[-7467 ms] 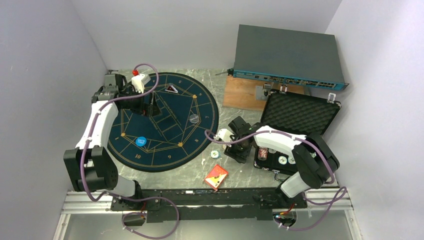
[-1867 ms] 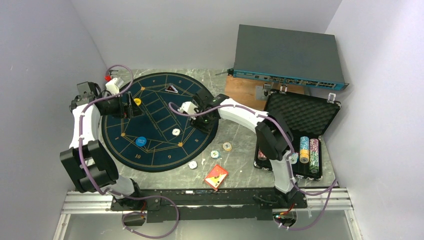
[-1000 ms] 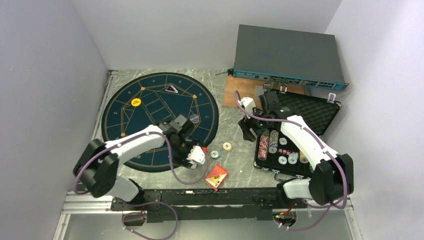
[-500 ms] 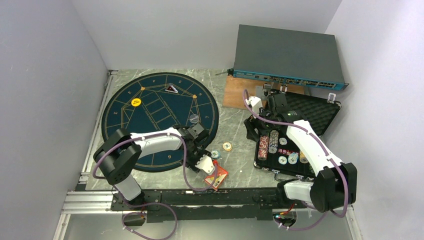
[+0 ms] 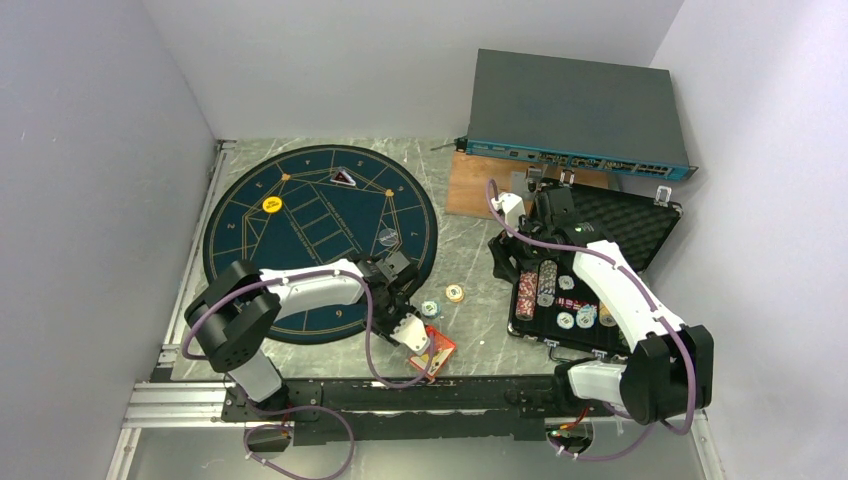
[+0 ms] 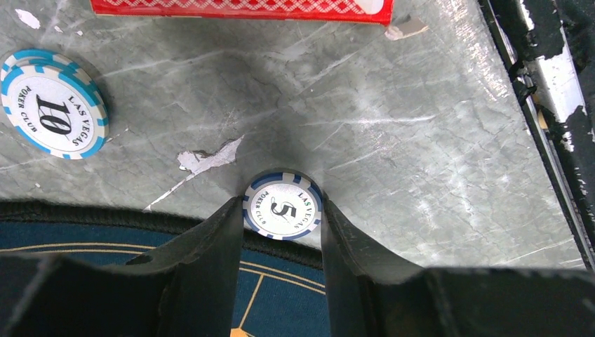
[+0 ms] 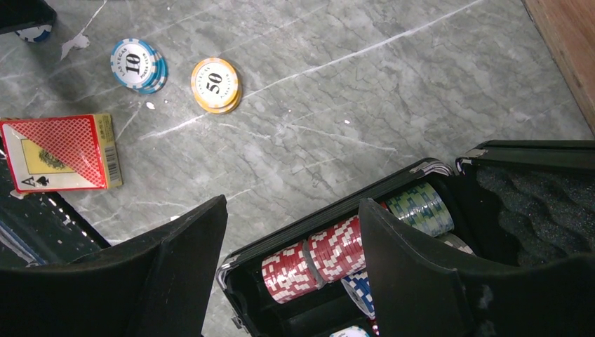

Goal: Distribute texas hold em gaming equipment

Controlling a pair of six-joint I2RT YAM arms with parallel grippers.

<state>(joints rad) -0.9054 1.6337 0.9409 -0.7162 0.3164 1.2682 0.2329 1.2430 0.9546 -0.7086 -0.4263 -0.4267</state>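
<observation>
The 5 chip (image 6: 283, 215), mid-frame, likely light, hard and slippery, is pinched by its rim between the left fingers (image 6: 210, 253).

5 chip (image 6: 283, 208), 10 chip (image 6: 52, 104), 50 chip (image 7: 215, 84)

Your left arm (image 5: 310, 288) and right arm (image 5: 615, 285) are built alike: smooth white shells on the long links, with chunky matte black housings at the joints. A thin purple cable (image 5: 368, 335) hangs in loose loops along each arm and ends near a small white block (image 5: 412, 333) at the wrist. In the wrist cameras, the left pincer (image 6: 283, 210) and right pincer (image 7: 293, 210) show you broad matte black fingers (image 7: 182, 260), wedge-shaped, with plain flat inner faces and no markings
</observation>
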